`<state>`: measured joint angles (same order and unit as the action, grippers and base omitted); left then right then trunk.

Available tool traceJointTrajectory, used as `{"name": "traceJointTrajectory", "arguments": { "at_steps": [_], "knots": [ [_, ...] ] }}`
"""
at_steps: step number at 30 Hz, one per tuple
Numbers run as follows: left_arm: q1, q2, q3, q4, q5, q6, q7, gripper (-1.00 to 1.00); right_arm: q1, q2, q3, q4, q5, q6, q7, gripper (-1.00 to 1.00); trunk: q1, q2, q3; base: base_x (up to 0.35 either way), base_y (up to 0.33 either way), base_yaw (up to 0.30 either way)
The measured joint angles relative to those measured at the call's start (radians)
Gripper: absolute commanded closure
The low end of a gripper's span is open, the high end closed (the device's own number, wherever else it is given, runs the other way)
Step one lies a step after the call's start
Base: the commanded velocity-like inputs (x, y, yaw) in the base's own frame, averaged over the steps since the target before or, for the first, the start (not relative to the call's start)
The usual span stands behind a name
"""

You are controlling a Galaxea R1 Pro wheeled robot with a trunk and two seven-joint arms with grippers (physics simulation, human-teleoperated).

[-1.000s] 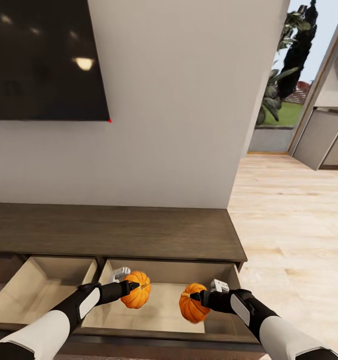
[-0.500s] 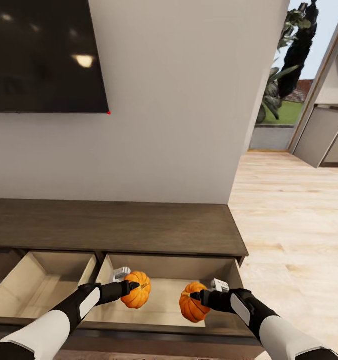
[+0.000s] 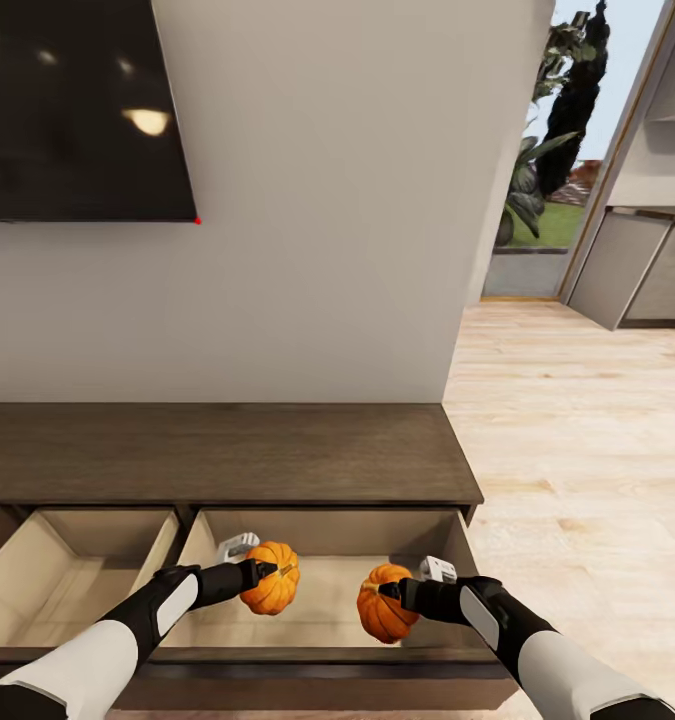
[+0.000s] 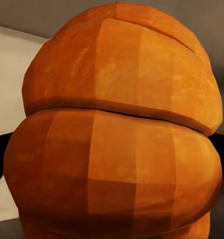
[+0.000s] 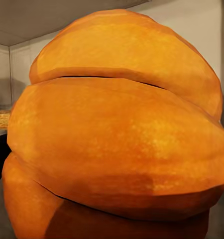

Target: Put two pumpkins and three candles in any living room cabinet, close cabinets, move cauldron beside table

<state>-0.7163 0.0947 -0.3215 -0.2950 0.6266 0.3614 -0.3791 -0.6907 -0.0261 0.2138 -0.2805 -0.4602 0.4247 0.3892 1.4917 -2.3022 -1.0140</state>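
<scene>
Hanging over the open right-hand drawer (image 3: 322,560) of the cabinet (image 3: 217,455), the two pumpkins sit side by side but well apart, each clamped in its own gripper. The left pumpkin (image 3: 271,591) is held by the left gripper (image 3: 260,575), whose dark fingers close against its near side, a pale finger showing just behind it. The right pumpkin (image 3: 385,616) is gripped by the right gripper (image 3: 405,592), closed on it the same way, its short dark stem facing the fingers. In the left wrist view the pumpkin's (image 4: 117,134) ribbed orange skin comes right up to the camera, with dark finger edges showing at either side; in the right wrist view the other pumpkin (image 5: 117,134) likewise looms close, pale drawer walls behind it.

Both pumpkins are above the drawer's pale beige floor; whether either touches it cannot be told. A second drawer (image 3: 72,570) to the left is also pulled out, beige inside. The cabinet's dark-brown wood top runs along a plain white wall (image 3: 327,200), where a black television screen (image 3: 77,110) hangs at upper left. To the right, light wood flooring (image 3: 577,450) leads toward a doorway with greenery (image 3: 537,170) outside and grey kitchen units (image 3: 637,270).
</scene>
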Motion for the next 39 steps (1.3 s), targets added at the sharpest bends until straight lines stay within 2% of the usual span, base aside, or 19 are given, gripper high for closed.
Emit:
{"name": "traceJointTrajectory", "arguments": {
  "at_steps": [5, 15, 32, 39],
  "knots": [
    [0.000, -0.001, 0.001, -0.002, 0.000, 0.001, 0.000, 1.00, 0.000, 0.000, -0.001, 0.000, 0.000, 0.000, 0.000, 1.00, 0.000, 0.000, 0.000, 0.245, 0.048, 0.000],
    [0.000, -0.001, 0.001, -0.003, 0.000, -0.001, 0.000, 1.00, 0.000, -0.001, -0.001, 0.000, -0.001, 0.000, 0.000, 1.00, 0.000, 0.000, 0.000, 0.019, 0.002, 0.000],
    [0.000, -0.001, -0.002, 0.008, -0.002, 0.005, 0.004, 1.00, 0.000, -0.002, -0.002, -0.002, -0.005, 0.000, 0.006, 1.00, 0.065, -0.119, -0.053, 0.000, 0.000, 0.000],
    [0.000, -0.006, -0.002, 0.002, -0.001, 0.005, 0.003, 1.00, -0.001, -0.001, -0.002, -0.082, -0.007, 0.000, 0.014, 1.00, 0.092, -0.168, -0.075, 0.000, 0.000, 0.000]
  ]
}}
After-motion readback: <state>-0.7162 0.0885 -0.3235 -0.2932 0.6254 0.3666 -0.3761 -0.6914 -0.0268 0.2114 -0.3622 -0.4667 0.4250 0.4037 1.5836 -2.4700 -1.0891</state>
